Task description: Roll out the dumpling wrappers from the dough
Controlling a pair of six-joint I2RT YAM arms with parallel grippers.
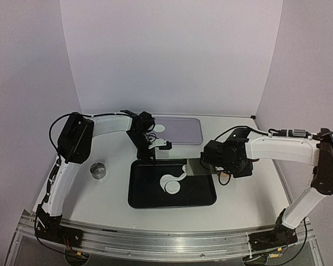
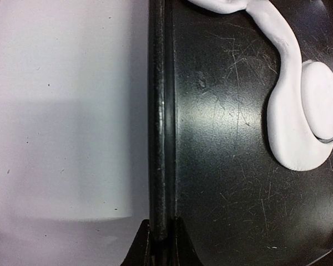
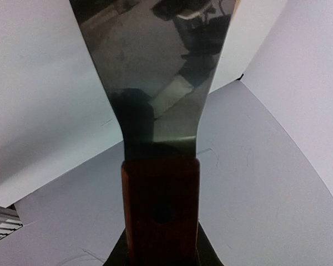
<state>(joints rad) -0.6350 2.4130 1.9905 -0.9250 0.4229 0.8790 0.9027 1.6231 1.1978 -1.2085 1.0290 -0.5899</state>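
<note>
White walls close in a pale tabletop (image 1: 100, 208), and nearest the arm bases a black tray (image 1: 134, 204) lies on it, set centrally where both arms can reach. Left of the tray, well apart, stands a small metal ring (image 1: 98, 170), probably the cutter, parked out of the working path. Inside the tray, a round dumpling wrapper (image 1: 171, 188) lies cupped in a curved strip of leftover dough (image 1: 181, 175). The left wrist view shows a dark seam along one edge of the disc, while the scrap curves along only one side of it. The left pincer (image 2: 162, 231) is pressed together on the tray's far-left rim, one finger on each side of the lip, apparently to pin the tray so it does not slide when a tool pushes under the dough. The right pincer (image 3: 161, 256) pinches the wooden handle of a metal scraper (image 3: 155, 72). Its blade sits at the tray's far-right edge, near the strip's tail, though whether it touches the tray I cannot tell. It looks placed to slip under the disc and lift it whole. Farthest back, a lavender tray (image 1: 186, 134) carries a second wrapper (image 1: 159, 128), so it seems to be where finished discs are collected.
</note>
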